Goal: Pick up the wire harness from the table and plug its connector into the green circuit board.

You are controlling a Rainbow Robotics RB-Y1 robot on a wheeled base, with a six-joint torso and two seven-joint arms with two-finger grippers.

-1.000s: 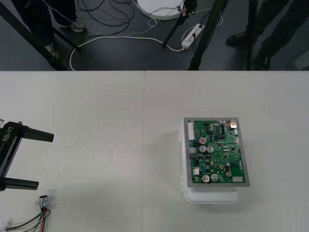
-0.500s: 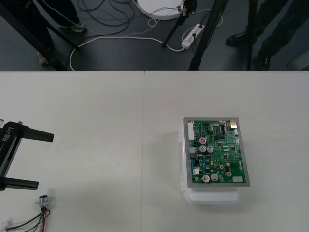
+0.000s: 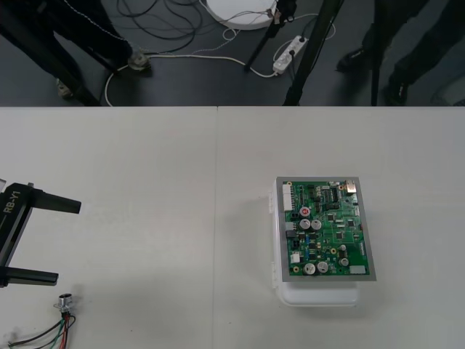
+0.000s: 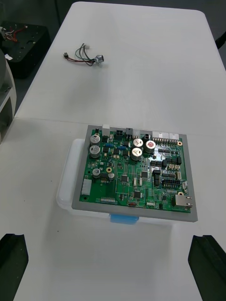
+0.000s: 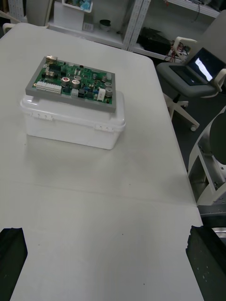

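Note:
The wire harness (image 3: 62,320) lies on the table at the near left corner, its round metal socket (image 3: 65,300) pointing toward my left gripper and its red, black and green wires trailing to the edge. My left gripper (image 3: 68,242) hovers open just beyond the socket, holding nothing. The green circuit board (image 3: 327,229) sits on its white base (image 3: 320,294) at the right middle. In the right wrist view the board (image 4: 136,176) lies ahead of my open right gripper (image 4: 108,237), with the harness (image 4: 84,56) far beyond it. The left wrist view has the board (image 5: 75,84) far ahead of the open fingers (image 5: 12,254).
A seam (image 3: 216,218) runs down the middle of the pale table between the harness and the board. Dark floor with cables and stand legs lies past the far edge (image 3: 232,107).

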